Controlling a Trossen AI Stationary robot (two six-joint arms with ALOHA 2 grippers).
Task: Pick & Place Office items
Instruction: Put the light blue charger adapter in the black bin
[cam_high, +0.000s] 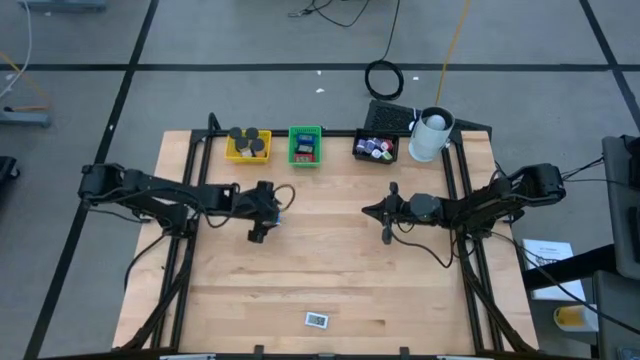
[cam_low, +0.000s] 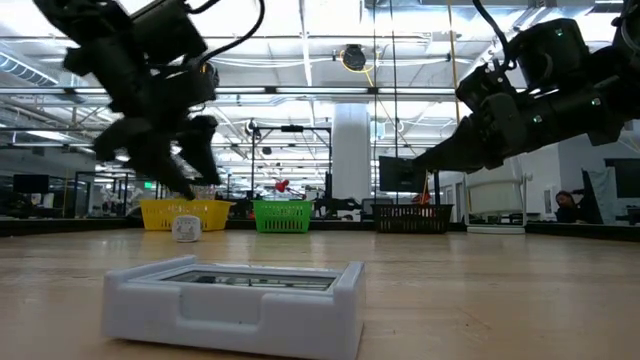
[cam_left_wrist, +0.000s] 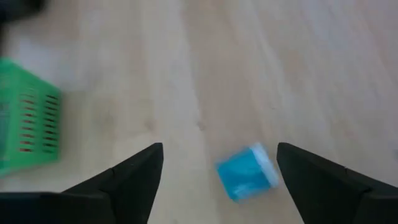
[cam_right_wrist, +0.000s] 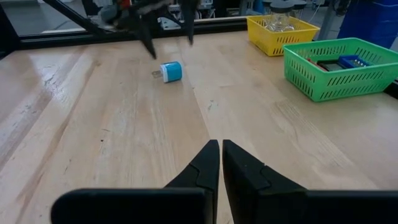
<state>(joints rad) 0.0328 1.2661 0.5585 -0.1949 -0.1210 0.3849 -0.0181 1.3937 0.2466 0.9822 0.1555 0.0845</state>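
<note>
1. The left hand (cam_high: 268, 215) hangs left of centre in the overhead frame, fingers spread apart, gripping nothing; its wrist view shows a small blue office item (cam_left_wrist: 247, 172) lying on the wooden surface (cam_high: 330, 270) between the two fingertips.
2. The right hand (cam_high: 386, 217) sits right of centre, fingers pressed together, empty.
3. Along the top edge of the surface stand a yellow tray (cam_high: 248, 147) with black-lidded clear jars, a green tray (cam_high: 305, 145), a black tray (cam_high: 376, 148) and a white cup (cam_high: 430, 135).
4. A small white device with a screen lies near the bottom centre.
</note>
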